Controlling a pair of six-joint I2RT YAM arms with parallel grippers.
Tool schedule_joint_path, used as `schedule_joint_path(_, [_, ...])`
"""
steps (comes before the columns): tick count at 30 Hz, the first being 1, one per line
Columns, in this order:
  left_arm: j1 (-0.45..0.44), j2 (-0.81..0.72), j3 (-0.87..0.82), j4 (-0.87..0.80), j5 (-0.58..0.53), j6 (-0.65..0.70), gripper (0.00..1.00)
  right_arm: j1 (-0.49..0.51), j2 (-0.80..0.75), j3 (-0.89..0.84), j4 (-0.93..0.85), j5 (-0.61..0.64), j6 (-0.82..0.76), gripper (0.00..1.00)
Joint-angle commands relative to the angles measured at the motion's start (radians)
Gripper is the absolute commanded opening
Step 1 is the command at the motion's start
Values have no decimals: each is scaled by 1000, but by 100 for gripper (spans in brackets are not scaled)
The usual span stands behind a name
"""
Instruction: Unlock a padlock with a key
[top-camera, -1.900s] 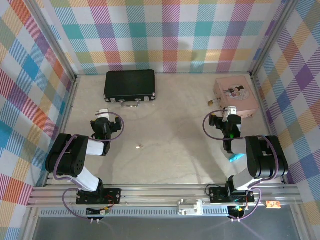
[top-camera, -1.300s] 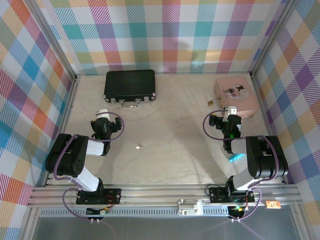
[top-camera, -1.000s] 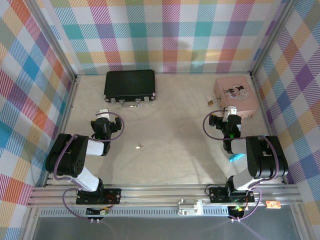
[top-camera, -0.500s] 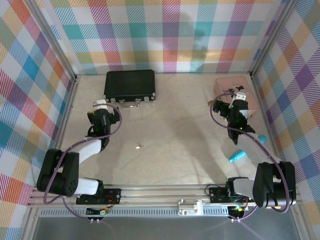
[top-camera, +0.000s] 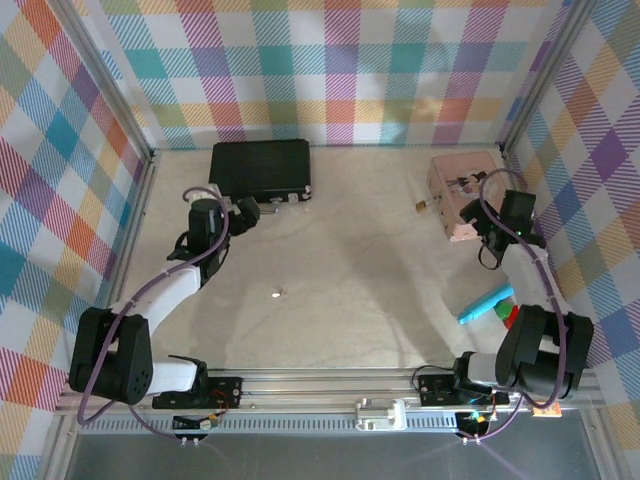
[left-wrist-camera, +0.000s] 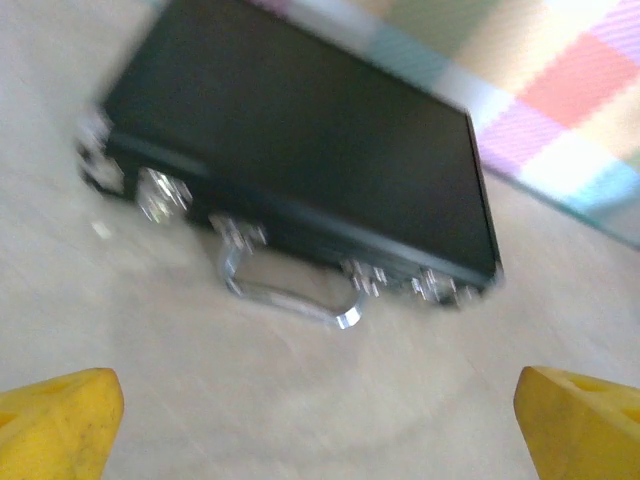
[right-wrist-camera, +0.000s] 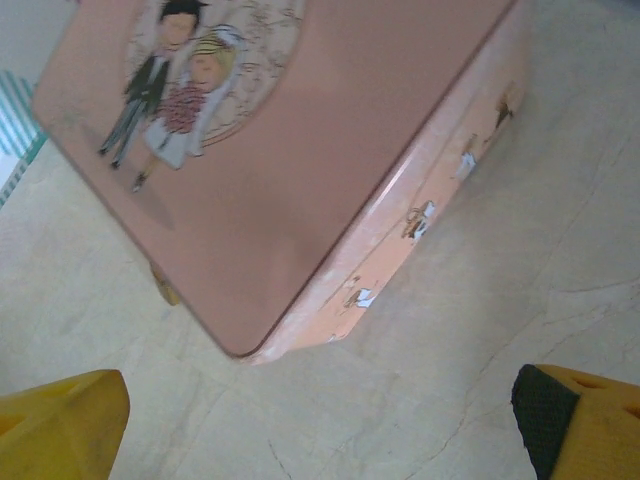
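Brass padlock is a tiny, hard-to-read speck at the pink tin's left edge, right of frame; key is a pale dot near centre. Black case is motion-blurred. Left gripper and right gripper jaws are wide apart, holding nothing

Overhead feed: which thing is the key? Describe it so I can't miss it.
From the black case at the far left, come toward the near edge into the middle of the tabletop. The key is the lone pale speck lying there, apart from everything; the padlock is brass-gold and sits by the pink tin's left side instead.
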Motion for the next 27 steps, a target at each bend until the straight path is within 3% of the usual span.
schedule_joint_path(1, [-19,55,-51,144,246,-107,100,-29,92,105,7,-156,28,99])
schedule_joint_path(5, [-30,118,-50,186,303,-146,100,-29,200,195,10,-174,57,99])
schedule_joint_path(10, [-35,114,-80,253,282,-192,100,-30,286,256,-10,-120,96,99])
schedule_joint_path(23, [-36,-38,-134,170,184,-173,100,-31,430,297,5,-76,241,100])
schedule_joint_path(27, [-36,-111,-151,119,126,-167,100,-31,486,323,4,-102,225,93])
